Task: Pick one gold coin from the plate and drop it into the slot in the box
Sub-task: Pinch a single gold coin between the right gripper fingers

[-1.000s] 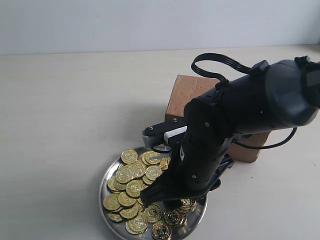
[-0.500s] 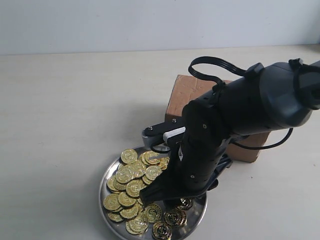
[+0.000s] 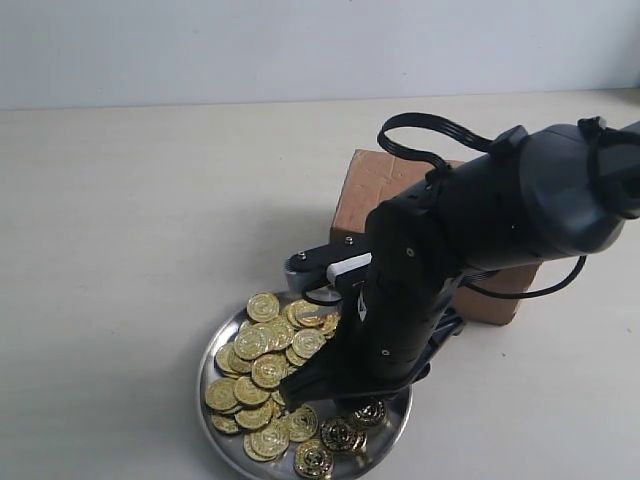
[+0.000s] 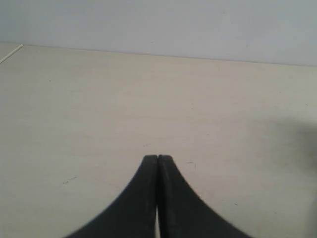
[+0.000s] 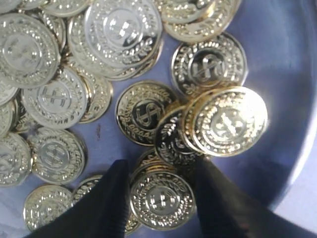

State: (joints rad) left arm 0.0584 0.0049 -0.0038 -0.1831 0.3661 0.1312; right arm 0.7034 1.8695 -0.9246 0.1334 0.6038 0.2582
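Observation:
The silver plate (image 3: 207,385) holds a heap of gold coins (image 3: 262,352) near the front edge of the table. My right gripper (image 3: 300,390) reaches down into the plate from the right. In the right wrist view it (image 5: 162,166) is open, its two black fingers standing on either side of one flat gold coin (image 5: 161,199) that lies on other coins, close to the plate's rim (image 5: 299,148). The brown cardboard box (image 3: 372,188) stands behind the plate, mostly covered by the arm, so the slot is hidden. My left gripper (image 4: 157,157) is shut and empty over bare table.
The right arm's black body (image 3: 480,230) hangs over the box and the plate's right half. The pale tabletop (image 3: 150,220) stretches to the left and behind, up to a white wall (image 3: 300,50).
The right arm sank slightly and leaned left over the plate. The plate and its coins turned a little. The left gripper's earlier state is not shown.

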